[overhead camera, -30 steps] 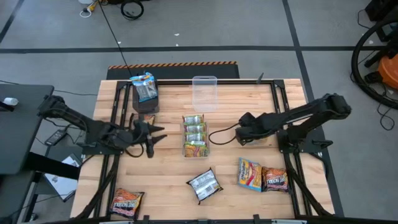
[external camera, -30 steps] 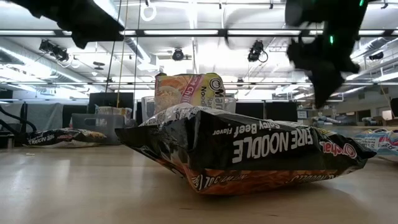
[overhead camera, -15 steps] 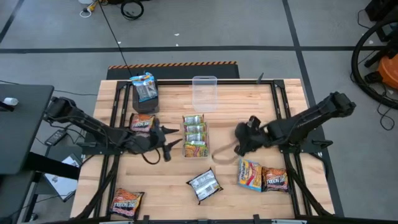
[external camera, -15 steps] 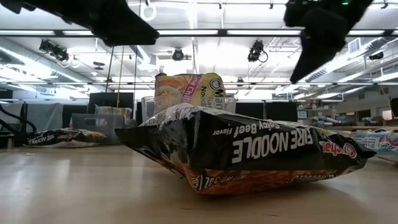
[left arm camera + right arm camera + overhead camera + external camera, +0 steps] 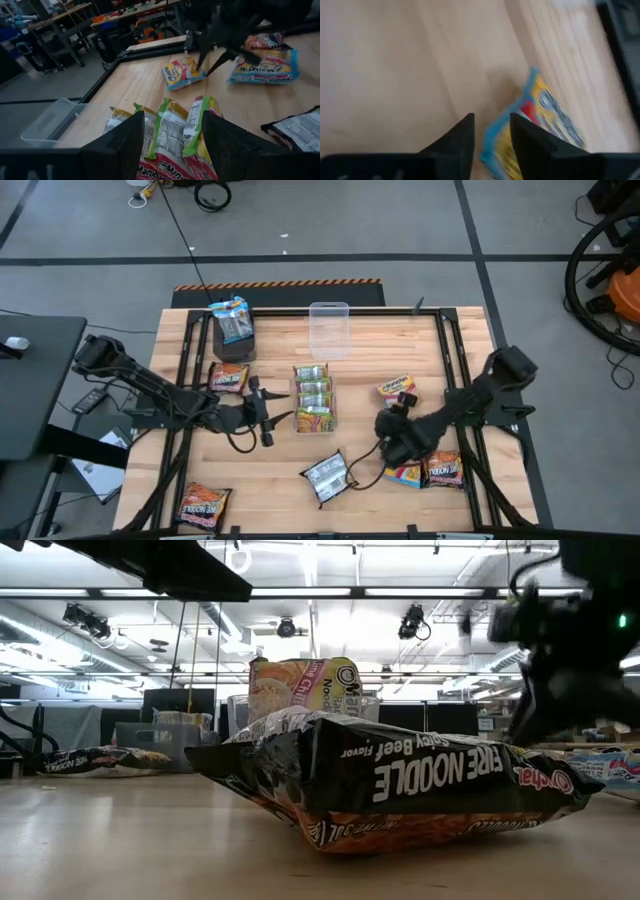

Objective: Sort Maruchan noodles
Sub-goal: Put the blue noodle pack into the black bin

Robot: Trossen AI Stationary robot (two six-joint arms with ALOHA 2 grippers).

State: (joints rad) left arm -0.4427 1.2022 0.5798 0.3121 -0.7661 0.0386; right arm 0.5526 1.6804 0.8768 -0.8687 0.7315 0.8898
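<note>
Several yellow-green Maruchan packets (image 5: 314, 398) stand on edge in a clear bin at the table's middle. My left gripper (image 5: 278, 412) hangs open just left of that bin, and the packets (image 5: 172, 130) show beyond its fingers (image 5: 120, 150); it touches nothing. My right gripper (image 5: 388, 452) is open, low over the near right of the table. It stands beside a yellow, blue-edged packet (image 5: 403, 472) lying flat, whose corner (image 5: 545, 120) shows past the fingers. I see no contact there.
An empty clear bin (image 5: 329, 328) and a bin with a pale blue packet (image 5: 233, 330) stand at the far side. Loose packets lie flat: dark ones (image 5: 228, 377), (image 5: 204, 505), (image 5: 443, 468), a silver-black one (image 5: 329, 477), a yellow-red one (image 5: 397, 388).
My left gripper has gone toward the table's right, up to the bin of yellow-green packets. My right gripper has moved toward the table's near side and gone down beside the yellow, blue-edged packet.
</note>
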